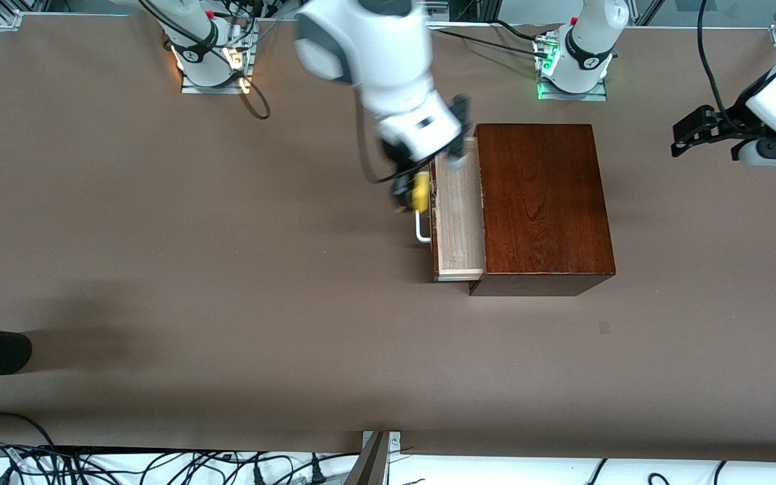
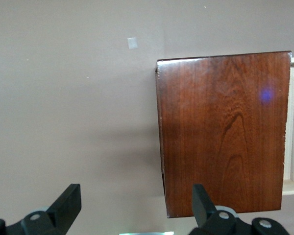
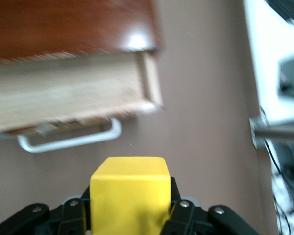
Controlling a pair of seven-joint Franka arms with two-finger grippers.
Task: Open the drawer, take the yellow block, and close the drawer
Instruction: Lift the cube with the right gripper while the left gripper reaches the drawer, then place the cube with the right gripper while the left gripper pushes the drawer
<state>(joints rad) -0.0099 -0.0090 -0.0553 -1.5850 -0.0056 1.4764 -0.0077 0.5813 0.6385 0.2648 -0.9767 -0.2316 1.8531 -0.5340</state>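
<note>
The right gripper hangs over the white handle of the open drawer, clamping the yellow block; the left gripper waits, fingers spread wide, beside the box.

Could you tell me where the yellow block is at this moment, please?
The yellow block is held up in the right pincer, over the white handle of the open drawer, in the front view.

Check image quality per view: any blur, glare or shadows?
Front view: right gripper with the yellow block is motion-smeared. Right wrist view: drawer blurred, glare spot on the box. Left wrist view: sharp, a bluish flare on the box top; left gripper shadows the table.
</note>
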